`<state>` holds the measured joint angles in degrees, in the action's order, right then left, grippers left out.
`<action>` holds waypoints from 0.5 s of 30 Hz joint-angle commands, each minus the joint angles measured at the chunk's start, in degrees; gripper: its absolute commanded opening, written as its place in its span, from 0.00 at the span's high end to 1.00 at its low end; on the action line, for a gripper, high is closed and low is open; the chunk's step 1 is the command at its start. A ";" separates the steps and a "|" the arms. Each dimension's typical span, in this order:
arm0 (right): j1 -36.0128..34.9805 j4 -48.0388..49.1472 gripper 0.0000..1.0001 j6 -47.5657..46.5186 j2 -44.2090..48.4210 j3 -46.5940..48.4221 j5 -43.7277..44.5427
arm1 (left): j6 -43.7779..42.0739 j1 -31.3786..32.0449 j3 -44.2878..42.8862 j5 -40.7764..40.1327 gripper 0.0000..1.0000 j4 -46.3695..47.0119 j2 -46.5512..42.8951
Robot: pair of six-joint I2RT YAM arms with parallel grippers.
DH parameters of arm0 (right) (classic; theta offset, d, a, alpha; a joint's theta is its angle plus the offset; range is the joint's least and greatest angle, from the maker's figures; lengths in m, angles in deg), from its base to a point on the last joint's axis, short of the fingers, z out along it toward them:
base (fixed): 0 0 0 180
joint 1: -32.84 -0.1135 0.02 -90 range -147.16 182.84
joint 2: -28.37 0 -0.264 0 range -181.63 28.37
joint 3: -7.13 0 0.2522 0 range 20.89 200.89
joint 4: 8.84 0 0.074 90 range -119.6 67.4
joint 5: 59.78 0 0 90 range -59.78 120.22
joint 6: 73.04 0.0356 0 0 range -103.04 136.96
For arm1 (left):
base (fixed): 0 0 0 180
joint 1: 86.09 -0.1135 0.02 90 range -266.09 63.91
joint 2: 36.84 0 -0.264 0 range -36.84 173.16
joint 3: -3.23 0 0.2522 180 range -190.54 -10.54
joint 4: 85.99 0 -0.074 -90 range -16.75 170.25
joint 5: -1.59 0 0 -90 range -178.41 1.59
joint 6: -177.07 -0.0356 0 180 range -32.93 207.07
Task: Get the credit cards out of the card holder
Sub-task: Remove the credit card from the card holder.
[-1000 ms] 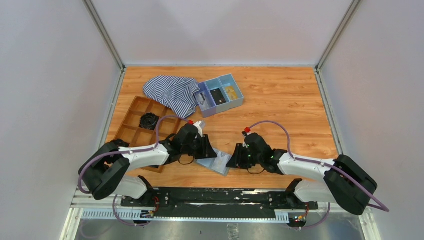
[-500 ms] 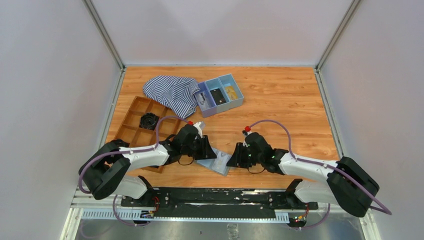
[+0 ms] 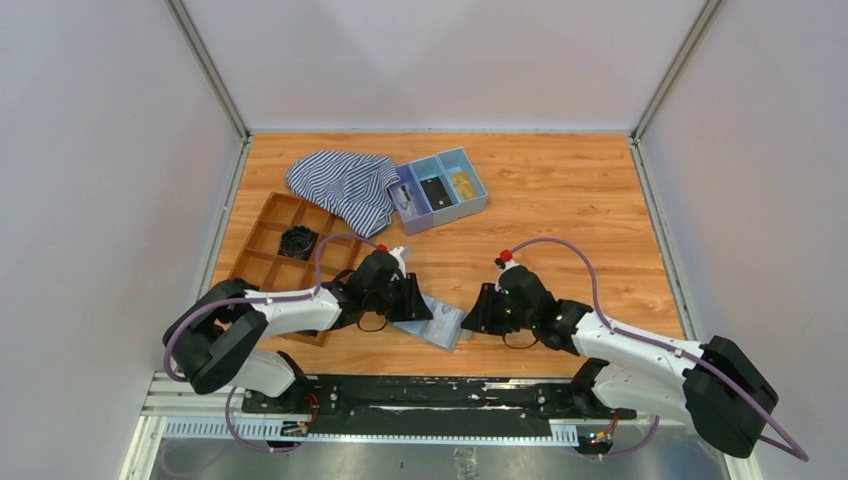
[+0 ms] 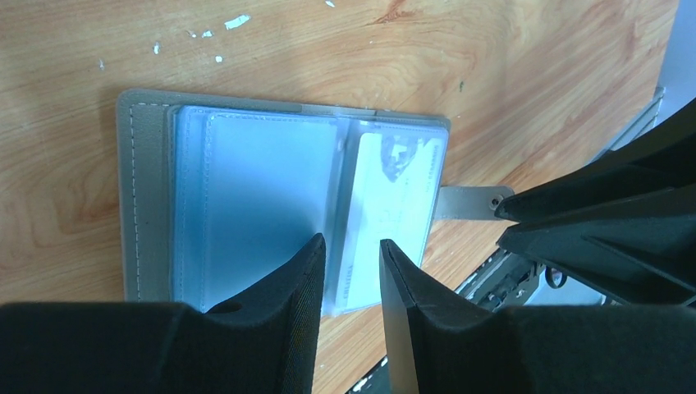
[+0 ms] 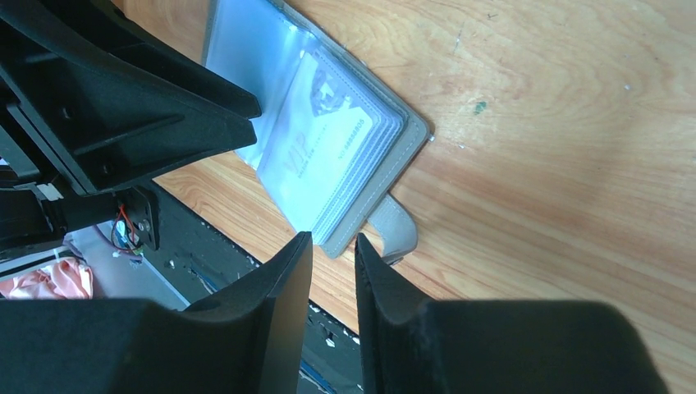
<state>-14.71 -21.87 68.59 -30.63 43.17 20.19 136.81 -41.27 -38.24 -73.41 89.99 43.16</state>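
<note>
The grey card holder (image 3: 440, 326) lies open on the wood table near the front edge, between both grippers. In the left wrist view its grey cover (image 4: 146, 189) frames pale blue clear sleeves, and a white credit card (image 4: 396, 205) sits in the right-hand sleeve. The right wrist view shows the same card (image 5: 324, 144), the stacked sleeves and the snap strap (image 5: 396, 234). My left gripper (image 3: 417, 306) (image 4: 351, 240) hovers over the holder's middle, jaws slightly apart and empty. My right gripper (image 3: 473, 319) (image 5: 332, 236) is just right of the holder's corner, jaws narrowly apart and empty.
A blue three-compartment tray (image 3: 470, 203) and a striped cloth (image 3: 340, 185) lie at the back. A brown divided tray (image 3: 262, 262) holding a black part (image 3: 297, 240) is on the left. The black base rail (image 3: 430, 390) runs along the front edge.
My right arm has shifted a little to the right, its gripper drawing slightly away from the holder. The left gripper and the holder have hardly moved.
</note>
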 commanded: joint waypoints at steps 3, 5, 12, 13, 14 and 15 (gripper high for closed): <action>0.18 -3.87 0.70 -0.66 1.26 -0.14 2.55 | -0.36 1.42 -1.14 -0.02 0.66 0.21 1.54; 0.18 -3.90 0.70 -0.75 1.30 -0.02 2.59 | -0.34 2.08 -2.01 0.10 0.66 0.18 2.22; 0.18 -5.05 0.71 -1.00 1.95 0.47 3.18 | -0.34 3.52 -4.10 0.22 0.66 0.21 3.33; 0.22 -5.44 0.71 -0.99 2.22 0.48 3.55 | -0.41 3.52 -4.18 0.12 0.66 0.17 3.09; 0.18 -5.80 0.71 -0.99 2.64 0.44 3.93 | -0.55 3.52 -4.26 0.00 0.66 0.15 2.81; 0.18 -6.16 0.71 -0.93 2.97 0.41 4.39 | -0.64 3.52 -4.24 -0.16 0.66 0.18 2.66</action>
<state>-14.71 -24.88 68.38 -29.30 43.17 21.86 136.83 -38.25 -41.10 -73.19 89.96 45.94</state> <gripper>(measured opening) 0.292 0.338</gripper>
